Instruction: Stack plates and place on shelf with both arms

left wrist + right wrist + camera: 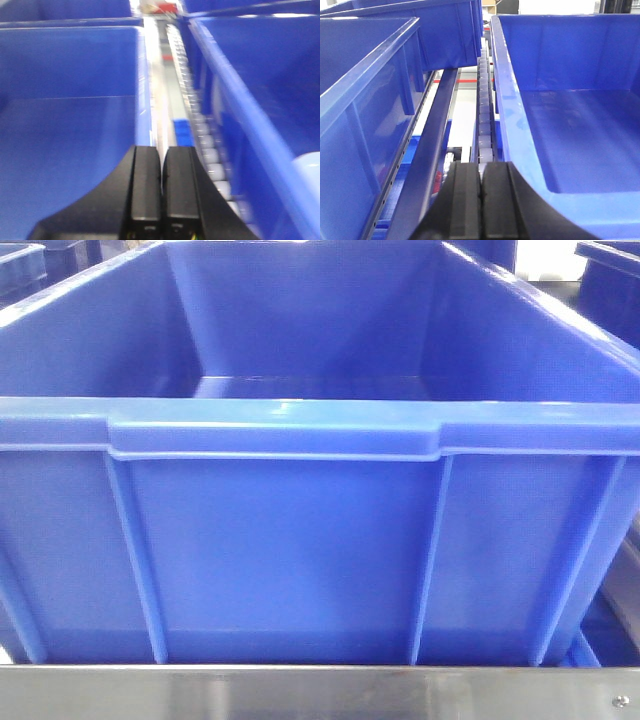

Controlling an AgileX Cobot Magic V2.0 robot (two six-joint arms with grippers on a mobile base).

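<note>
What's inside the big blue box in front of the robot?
The front camera shows the blue crate with bare blue walls and a strip of bare floor at the back. Its near wall hides the rest of the floor, so anything lying there cannot be seen.

A brushed steel ledge (300,692) runs along the near edge of the front view. A large ribbed blue crate (300,540) stands just behind it, filling the frame.

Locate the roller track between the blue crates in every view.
Front: absent; one blue crate fills the picture.
Left wrist: roller track runs up the centre, above the left gripper.
Right wrist: roller track at centre, above the right gripper.
Shared landmark: the blue crates.
</note>
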